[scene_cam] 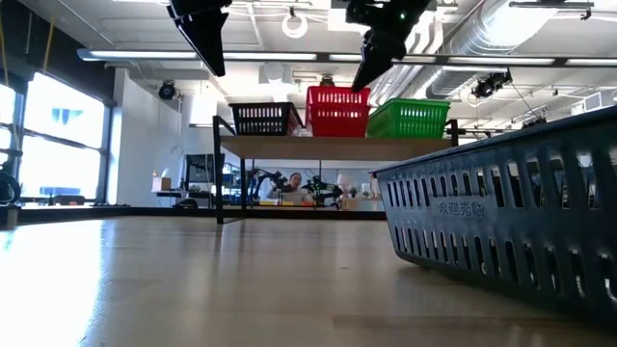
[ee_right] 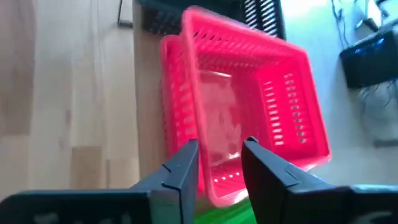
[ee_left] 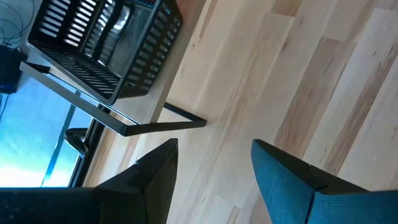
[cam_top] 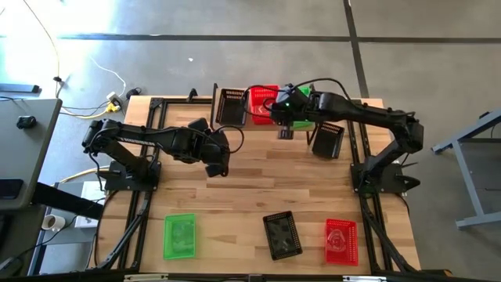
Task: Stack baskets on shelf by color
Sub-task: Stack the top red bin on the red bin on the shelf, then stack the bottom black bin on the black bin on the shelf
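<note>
The shelf point(cam_top: 235, 125) stands at the table's far edge. On its top sit a black basket point(cam_top: 232, 106), a red basket point(cam_top: 263, 104) and a green basket point(cam_top: 304, 117), left to right. My right gripper point(ee_right: 221, 168) hovers open just above the red basket point(ee_right: 249, 112), at its near rim, touching nothing. My left gripper point(ee_left: 214, 180) hangs open over bare table in front of the shelf's left end point(ee_left: 124, 127), raised well above the tabletop. In the low view the red basket point(scene_cam: 337, 111) stands taller than the black basket point(scene_cam: 262, 119).
A green basket point(cam_top: 180, 235), a black basket point(cam_top: 282, 234) and a red basket point(cam_top: 340, 240) lie along the table's near edge. Another black basket point(cam_top: 327, 139) sits on the table by the shelf's right end, under my right arm. The table's middle is bare wood.
</note>
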